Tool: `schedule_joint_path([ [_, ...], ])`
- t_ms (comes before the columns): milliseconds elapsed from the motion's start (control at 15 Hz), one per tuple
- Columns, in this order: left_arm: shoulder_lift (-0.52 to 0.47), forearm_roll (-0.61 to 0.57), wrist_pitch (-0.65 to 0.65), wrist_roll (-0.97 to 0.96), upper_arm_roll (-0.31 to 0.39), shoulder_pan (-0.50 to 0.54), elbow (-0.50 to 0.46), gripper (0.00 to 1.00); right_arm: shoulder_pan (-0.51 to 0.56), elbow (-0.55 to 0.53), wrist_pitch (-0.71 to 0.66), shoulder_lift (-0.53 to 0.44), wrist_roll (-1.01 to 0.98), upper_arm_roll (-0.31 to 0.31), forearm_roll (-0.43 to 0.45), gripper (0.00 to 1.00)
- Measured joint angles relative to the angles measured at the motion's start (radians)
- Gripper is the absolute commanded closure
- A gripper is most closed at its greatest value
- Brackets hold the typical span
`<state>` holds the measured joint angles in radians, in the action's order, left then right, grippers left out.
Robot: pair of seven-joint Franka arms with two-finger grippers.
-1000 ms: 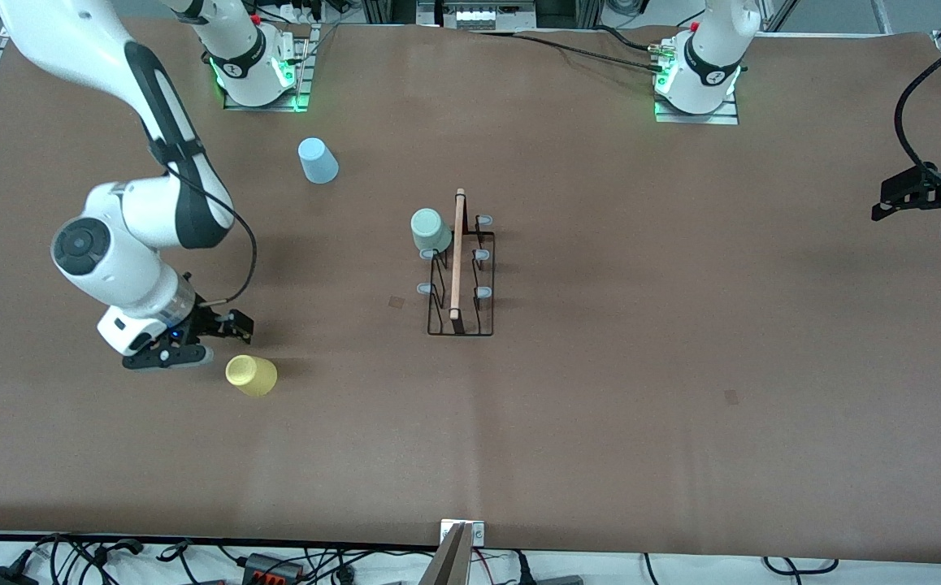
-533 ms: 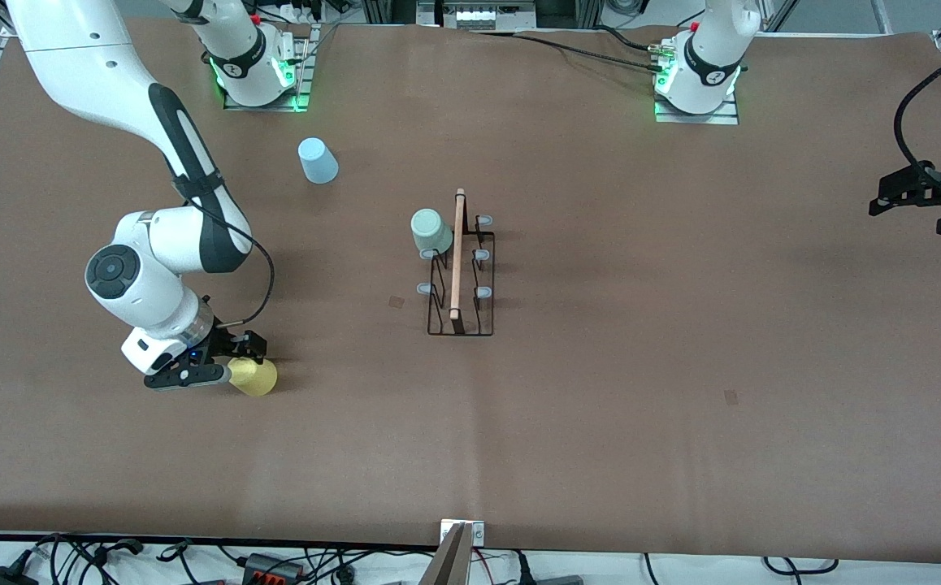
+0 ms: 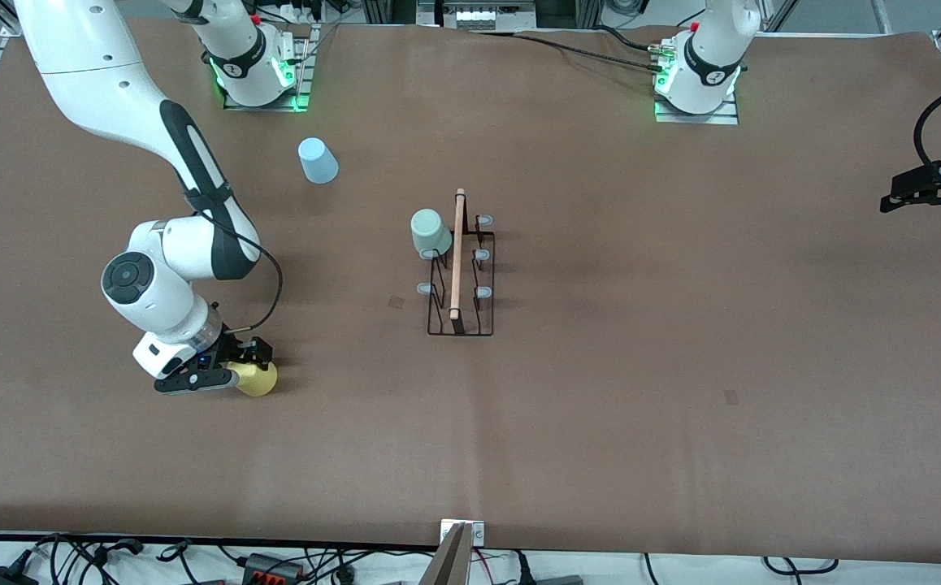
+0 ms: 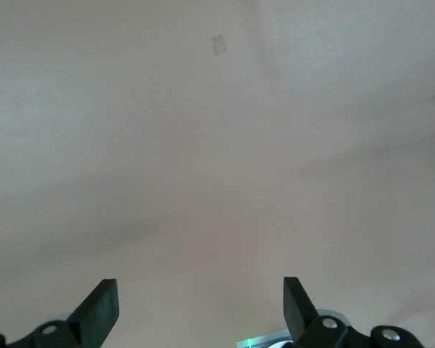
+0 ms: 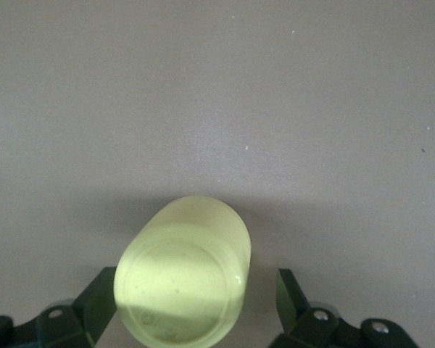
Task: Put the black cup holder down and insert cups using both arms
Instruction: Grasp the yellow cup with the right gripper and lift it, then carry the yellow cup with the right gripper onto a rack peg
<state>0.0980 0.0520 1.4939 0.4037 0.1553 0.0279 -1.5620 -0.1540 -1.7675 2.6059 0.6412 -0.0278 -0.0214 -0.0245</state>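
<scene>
- Right wrist view: the yellow cup [image 5: 183,279] is bracketed on the table [image 3: 600,406] by the right end effector [image 5: 192,308], open, not clamped.
- Risk: off-centre closing could tip the cup.
- Left end effector [image 4: 200,308] is held open, empty, waiting.

The left end effector [image 3: 930,195], a black two-finger unit at the left arm's end of the brown surface [image 3: 641,366], runs off the front view's edge, so its wrist is cut away, and in the left wrist view only the two finger ends show. The small yellow tapered plastic cup [image 3: 258,378] is partly covered in the front view by the right end effector [image 3: 236,367]; in the right wrist view its lower part is cut by the picture's edge. The pale sage green plastic cup [image 3: 430,231] hides the peg under it on the thin black wire cup holder [image 3: 461,276].
</scene>
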Motion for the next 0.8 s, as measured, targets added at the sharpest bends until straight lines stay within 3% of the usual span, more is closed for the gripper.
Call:
schedule_joint_path([
  [67, 0.004, 0.000, -0.007, 0.001, -0.001, -0.001, 0.000, 0.00, -0.002, 0.002, 0.000, 0.000, -0.004, 0.000, 0.000, 0.70],
  [200, 0.015, 0.000, -0.012, 0.002, -0.002, -0.005, 0.000, 0.00, -0.005, 0.014, 0.001, 0.000, -0.014, -0.001, 0.000, 0.82],
  [533, 0.030, 0.000, -0.015, 0.003, -0.004, -0.007, 0.001, 0.00, -0.010, 0.062, -0.046, -0.021, -0.027, -0.002, 0.001, 0.84],
  [800, 0.030, 0.000, -0.018, 0.003, -0.015, -0.007, 0.001, 0.00, -0.101, 0.087, -0.257, -0.151, 0.157, 0.000, -0.001, 0.84],
])
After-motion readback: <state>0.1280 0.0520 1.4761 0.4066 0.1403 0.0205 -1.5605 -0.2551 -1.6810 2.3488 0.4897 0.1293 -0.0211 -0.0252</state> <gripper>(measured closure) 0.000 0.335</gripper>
